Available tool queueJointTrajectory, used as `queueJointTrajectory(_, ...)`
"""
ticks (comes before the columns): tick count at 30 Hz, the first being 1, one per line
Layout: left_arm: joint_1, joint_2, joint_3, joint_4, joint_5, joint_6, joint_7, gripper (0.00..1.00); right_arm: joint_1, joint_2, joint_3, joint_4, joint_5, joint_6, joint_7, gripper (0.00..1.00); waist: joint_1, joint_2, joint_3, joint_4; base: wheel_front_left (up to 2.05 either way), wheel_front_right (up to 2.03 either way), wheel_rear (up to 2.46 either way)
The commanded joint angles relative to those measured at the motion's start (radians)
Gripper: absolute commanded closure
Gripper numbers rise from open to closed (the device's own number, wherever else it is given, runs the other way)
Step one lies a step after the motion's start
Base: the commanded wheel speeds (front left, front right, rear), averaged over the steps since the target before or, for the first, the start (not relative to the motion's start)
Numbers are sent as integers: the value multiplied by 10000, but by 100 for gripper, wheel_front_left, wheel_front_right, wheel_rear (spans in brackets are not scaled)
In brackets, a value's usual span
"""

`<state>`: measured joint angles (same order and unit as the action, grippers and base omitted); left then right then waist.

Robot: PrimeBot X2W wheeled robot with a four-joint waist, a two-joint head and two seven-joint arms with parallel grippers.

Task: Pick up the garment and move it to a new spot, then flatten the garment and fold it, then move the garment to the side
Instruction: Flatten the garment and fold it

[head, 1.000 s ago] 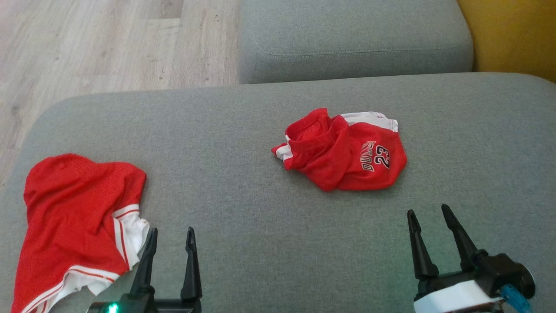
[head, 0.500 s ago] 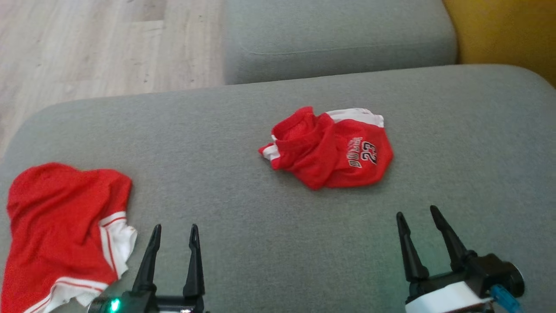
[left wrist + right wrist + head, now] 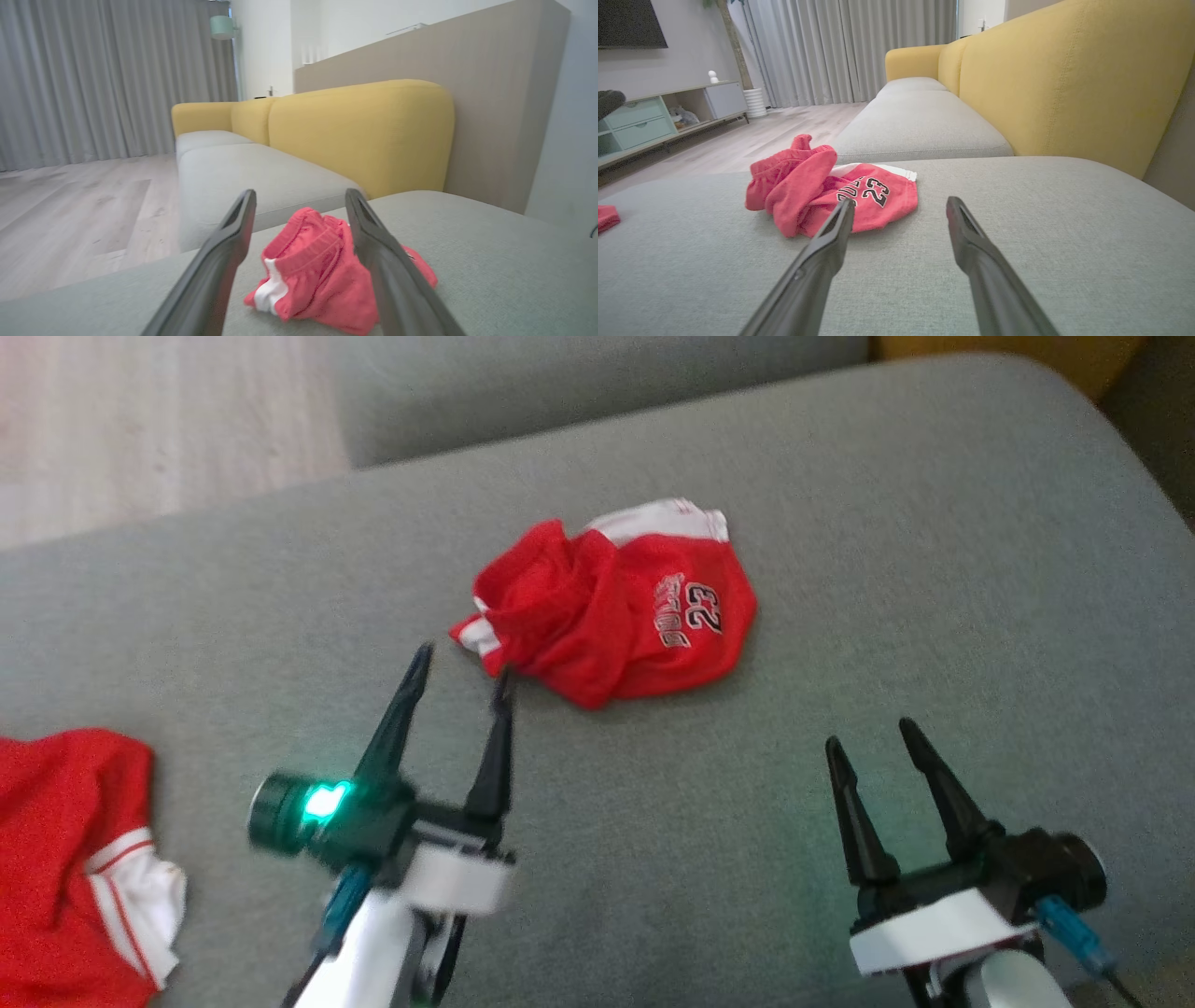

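The garment [image 3: 611, 616] is a crumpled red piece with white trim and the number 23, lying mid-cushion on the grey sofa seat [image 3: 840, 569]. My left gripper [image 3: 464, 665] is open, its fingertips just short of the garment's near-left edge and its white stripe. The left wrist view has the garment [image 3: 322, 266] low between the open left gripper [image 3: 300, 193] fingers. My right gripper [image 3: 867, 733] stands open and empty to the garment's lower right, well apart from it. In the right wrist view the garment [image 3: 831, 191] lies ahead and left of the right gripper [image 3: 901, 200].
A second red garment with white trim [image 3: 65, 868] lies at the cushion's left end, its edge visible [image 3: 607, 217] in the right wrist view. Another grey seat [image 3: 560, 383] lies beyond, with wooden floor [image 3: 140, 429] at far left. A yellow backrest [image 3: 1064, 79] borders the sofa's right side.
My left arm has reached forward and right, bringing its open fingers up to the garment's near edge. The head camera has swung, shifting the whole picture. The right gripper keeps its pose.
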<state>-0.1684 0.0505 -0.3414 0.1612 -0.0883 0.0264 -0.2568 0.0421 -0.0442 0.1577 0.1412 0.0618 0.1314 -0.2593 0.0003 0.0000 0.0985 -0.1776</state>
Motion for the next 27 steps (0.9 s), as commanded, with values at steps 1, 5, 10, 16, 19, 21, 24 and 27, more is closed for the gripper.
queueJointTrajectory(1, -652, -3, 134, -154, 2, 12, -49, 0, -383, -60, 251, -351, 58, -7, -24, 0, -3, 0, 617, -475, 0, 0, 0)
queueJointTrajectory(5, -2217, -3, -563, 717, 70, -3, -49, 0, -692, -60, 215, -426, 132, -7, -24, 0, -3, 0, 1391, -701, 0, 0, 0)
queueJointTrajectory(10, -4279, -3, -1300, 2285, 141, 61, -49, 0, -1123, -60, 210, -571, 242, -7, -24, 0, -3, 0, 2335, -778, 0, 0, 0)
queueJointTrajectory(16, -6261, -3, -1938, 4262, -150, 382, 252, 0, -1461, -60, 282, -561, 303, -7, -24, 0, -3, 0, 2929, -766, 0, 0, 0)
queueJointTrajectory(19, -6813, -3, -2198, 5270, -495, 543, 905, 0, -1578, -60, 327, -546, 304, -7, -24, 0, -3, 0, 3035, -752, 0, 0, 0)
queueJointTrajectory(21, -6988, -3, -2385, 5762, -789, 491, 1295, 0, -1644, -60, 340, -531, 299, -7, -24, 0, -3, 0, 3059, -743, 0, 0, 0)
queueJointTrajectory(24, -6980, -3, -2679, 6358, -1206, 359, 1953, 0, -1694, -60, 300, -502, 290, -7, -24, 0, -3, 0, 3011, -698, 0, 0, 0)
queueJointTrajectory(27, -6922, -3, -2877, 6788, -1400, 358, 2376, 0, -1678, -60, 255, -484, 270, -7, -24, 0, -3, 0, 2888, -632, 0, 0, 0)
